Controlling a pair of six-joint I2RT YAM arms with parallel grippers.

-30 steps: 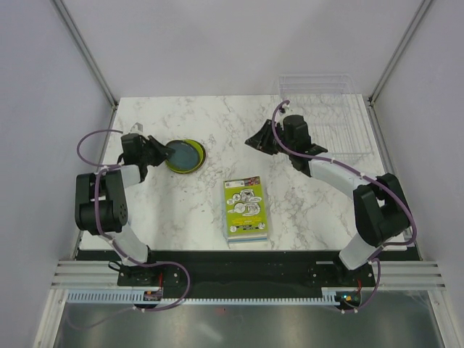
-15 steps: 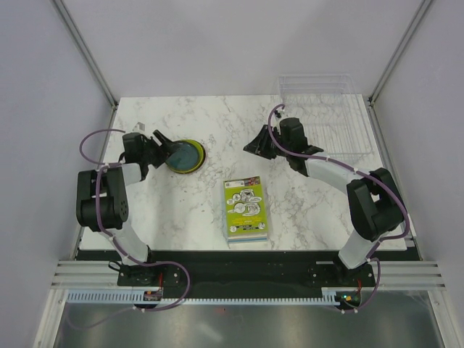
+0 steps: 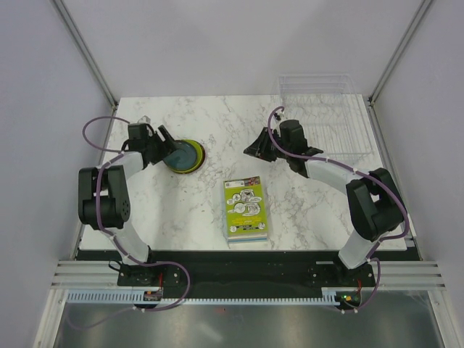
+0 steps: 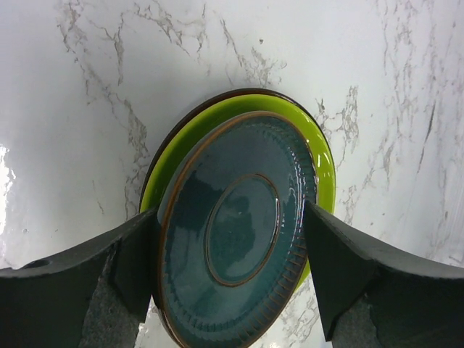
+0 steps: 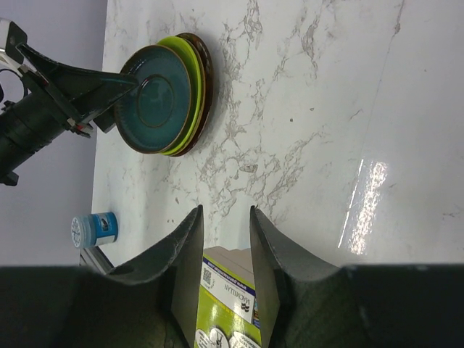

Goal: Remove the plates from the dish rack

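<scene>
Three plates lie stacked at the left of the table: a teal plate [image 4: 239, 232] with a brown rim on top, a lime green plate [image 4: 324, 168] under it, and a dark red-brown plate [image 5: 207, 76] at the bottom. My left gripper [image 3: 165, 147] is open, with one finger on each side of the teal plate [image 3: 184, 154]. Near the table's middle my right gripper [image 5: 225, 210] hovers open above the marble with nothing between its fingers. The clear dish rack [image 3: 341, 116] stands at the back right, and I see no plate in it.
A lime-green book [image 3: 244, 209] lies at the front centre, below my right gripper. A small blue-capped bottle [image 5: 94, 230] shows at the table's left edge in the right wrist view. White walls and metal posts close in the table.
My left gripper has opened and let go of the teal plate, which now rests on the stack. The left arm has shifted slightly toward the back. The right gripper has edged a little lower.
</scene>
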